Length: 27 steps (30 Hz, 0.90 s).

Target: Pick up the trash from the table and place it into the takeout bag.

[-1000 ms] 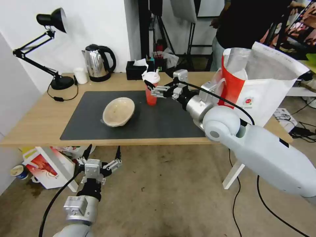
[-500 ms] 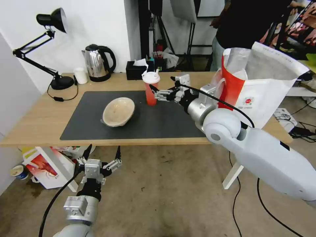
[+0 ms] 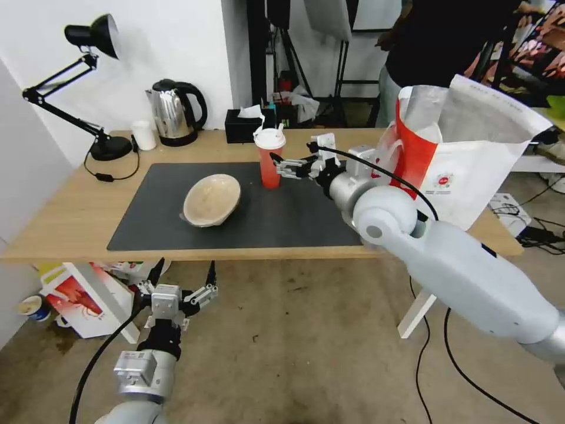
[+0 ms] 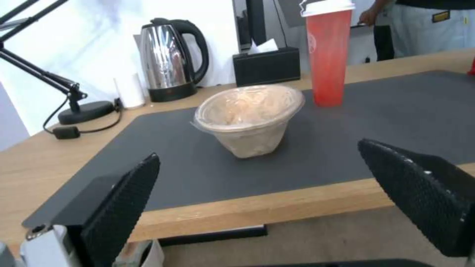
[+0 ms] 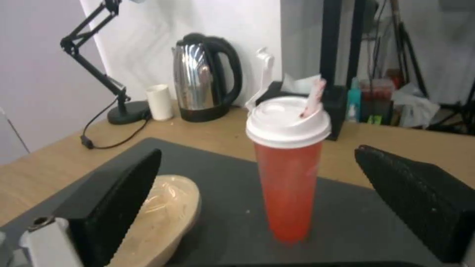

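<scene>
Light-wood worktop (image 3: 76,218) on white legs stands against a white wall, with a dark grey mat (image 3: 276,218) covering most of its middle. On the mat, toward the far edge, the tall red cup (image 3: 270,159) stands upright, white lid on, a straw stub poking up from the lid. The right end effector (image 3: 281,166) hovers just beside the cup on its right side, about mid-height; in the right wrist view the two black pads are spread wide with the cup (image 5: 288,167) centred between them, neither pad touching it. The shallow beige bowl (image 3: 212,199) sits on the mat to the left of the cup, near it but apart, tipped slightly; the left wrist view shows a clear film over its mouth (image 4: 249,116). The takeout bag (image 3: 465,159), white with a broad red band and a small round logo, stands open at the right end of the worktop, silvery lining showing, with the right arm passing in front of it. Along the back edge: a black tissue box (image 3: 244,126), a steel kettle (image 3: 175,112), a small white cup (image 3: 143,135) and a black desk lamp (image 3: 88,88). The left end effector (image 3: 176,288) hovers out in front of the worktop's front edge, above the concrete floor, its fingers spread apart and holding nothing. A red-and-white printed box (image 3: 82,297) lies on the floor by it.
</scene>
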Motion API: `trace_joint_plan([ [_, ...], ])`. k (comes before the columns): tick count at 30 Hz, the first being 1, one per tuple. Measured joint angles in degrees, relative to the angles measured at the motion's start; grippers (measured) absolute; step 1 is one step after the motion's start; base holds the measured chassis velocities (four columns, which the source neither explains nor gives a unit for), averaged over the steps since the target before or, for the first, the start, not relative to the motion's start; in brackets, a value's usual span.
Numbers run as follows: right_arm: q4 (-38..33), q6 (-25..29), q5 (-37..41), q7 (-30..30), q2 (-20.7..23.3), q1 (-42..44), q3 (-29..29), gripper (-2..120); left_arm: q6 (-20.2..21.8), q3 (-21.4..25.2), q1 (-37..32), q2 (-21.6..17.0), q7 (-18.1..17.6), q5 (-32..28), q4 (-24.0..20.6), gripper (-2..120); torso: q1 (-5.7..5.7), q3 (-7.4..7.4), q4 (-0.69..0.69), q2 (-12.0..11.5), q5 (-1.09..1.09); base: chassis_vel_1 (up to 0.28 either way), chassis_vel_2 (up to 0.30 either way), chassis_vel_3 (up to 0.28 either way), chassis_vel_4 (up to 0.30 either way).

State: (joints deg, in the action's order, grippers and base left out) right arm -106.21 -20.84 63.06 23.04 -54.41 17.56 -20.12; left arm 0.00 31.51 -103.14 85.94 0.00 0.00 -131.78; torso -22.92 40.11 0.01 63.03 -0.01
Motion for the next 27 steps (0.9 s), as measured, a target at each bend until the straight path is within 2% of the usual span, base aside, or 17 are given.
trace_joint_plan([
  [14,10.73,-1.13,-2.23,-2.81,-6.45,-2.63,-1.78,100,0.00,0.00,0.00,0.00,0.00,0.00,0.00,100,0.00,0.00,-0.01,0.00,0.00,0.000,0.000,0.000,0.000],
  [27,15.84,-0.94,-2.99,-3.26,-10.08,-4.32,-2.05,100,0.00,0.00,0.00,0.00,0.00,0.00,0.00,100,0.00,0.00,0.00,0.00,0.00,0.000,0.000,0.000,0.000],
])
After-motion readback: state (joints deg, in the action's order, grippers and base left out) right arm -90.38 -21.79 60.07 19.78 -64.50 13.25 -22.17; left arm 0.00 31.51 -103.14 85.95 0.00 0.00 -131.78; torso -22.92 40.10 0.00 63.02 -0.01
